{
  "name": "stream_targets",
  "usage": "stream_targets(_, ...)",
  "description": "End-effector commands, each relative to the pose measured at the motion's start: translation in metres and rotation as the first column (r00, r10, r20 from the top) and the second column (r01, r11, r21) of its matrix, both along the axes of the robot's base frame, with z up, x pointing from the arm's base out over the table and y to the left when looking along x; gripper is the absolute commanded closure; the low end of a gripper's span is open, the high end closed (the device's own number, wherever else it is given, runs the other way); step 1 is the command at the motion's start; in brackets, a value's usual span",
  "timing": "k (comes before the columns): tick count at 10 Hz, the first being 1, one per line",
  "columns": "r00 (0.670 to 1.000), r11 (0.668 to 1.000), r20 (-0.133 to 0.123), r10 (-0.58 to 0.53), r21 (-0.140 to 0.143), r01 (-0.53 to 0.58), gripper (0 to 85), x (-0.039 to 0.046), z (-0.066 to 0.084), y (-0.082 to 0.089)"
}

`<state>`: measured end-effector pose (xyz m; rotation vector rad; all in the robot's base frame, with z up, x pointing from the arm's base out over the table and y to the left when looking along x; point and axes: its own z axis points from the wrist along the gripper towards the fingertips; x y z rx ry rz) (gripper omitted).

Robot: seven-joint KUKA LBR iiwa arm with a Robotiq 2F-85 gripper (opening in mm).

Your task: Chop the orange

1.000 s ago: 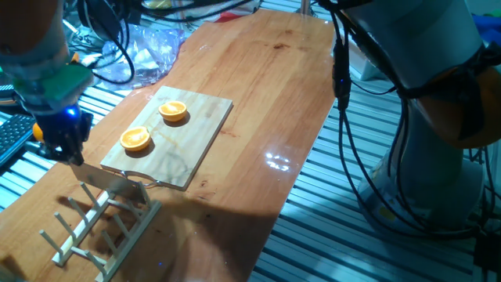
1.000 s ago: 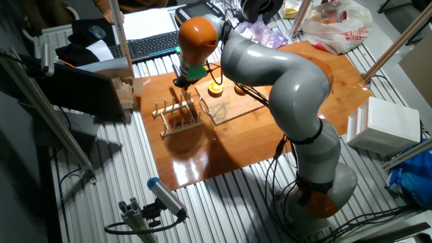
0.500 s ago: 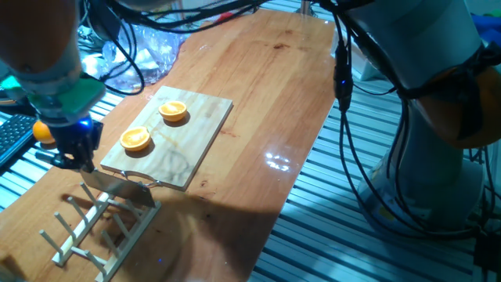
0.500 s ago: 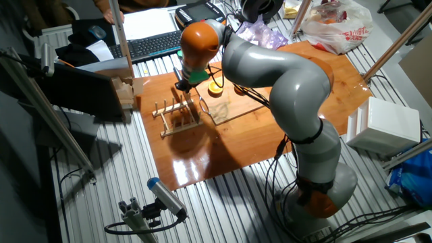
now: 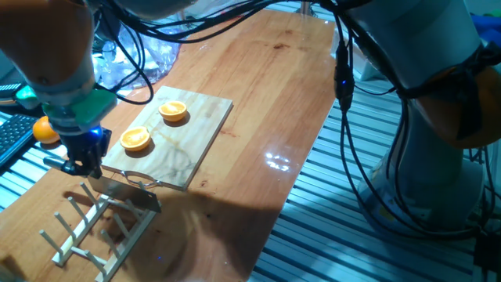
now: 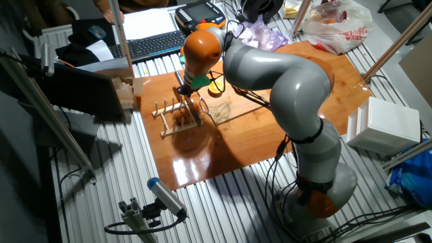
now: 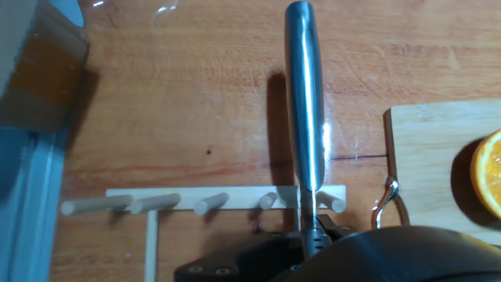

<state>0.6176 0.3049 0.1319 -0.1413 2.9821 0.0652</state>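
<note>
since the orange [image 5: 135,139] already lies in two halves, cut faces up, on the cutting board [image 5: 200,133], the chop looks done and the step in hand is most likely parking the knife [image 7: 304,125].

- near half sits at the board's near-left end, far half [image 5: 173,111] further up the board, the two apart.
- gripper [image 5: 86,160] is left of the board, just off its near-left edge, above the wooden peg rack [image 5: 94,227]. jaws pinch the knife by its handle end; the actual finger contact is hidden under the hand in the hand view.
- key relation: handle runs straight out ahead of the hand, long axis crossing the rack's base rail [image 7: 227,192] at roughly a right angle, lined up with the gap between the two rightmost pegs. the halves lie off to the handle's right, only the edge of one [image 7: 489,172] showing at the frame's right side.
- judgement: next move is a drop along that slot, not toward the fruit.
- a second whole orange fruit [image 5: 45,130] sits far-left, off the board; not involved.
</note>
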Motion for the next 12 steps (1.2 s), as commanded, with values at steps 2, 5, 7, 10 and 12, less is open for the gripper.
stream_targets(2,1.0,1.0,-0.024,-0.009,-0.007,0.009,85.0,-0.0002,0.0001,0.001)
stream_targets(5,0.999,1.0,-0.037,-0.021,-0.001,0.021,85.0,0.0001,-0.0003,0.0018)
stream_targets(7,0.999,1.0,-0.034,-0.024,-0.013,0.024,85.0,0.0003,-0.0003,0.0026)
stream_targets(10,0.999,0.999,-0.031,-0.023,-0.023,0.023,85.0,0.0007,-0.0008,0.0038)
stream_targets(12,0.999,0.999,-0.036,-0.018,-0.041,0.016,68.0,0.0008,-0.0004,0.0045)
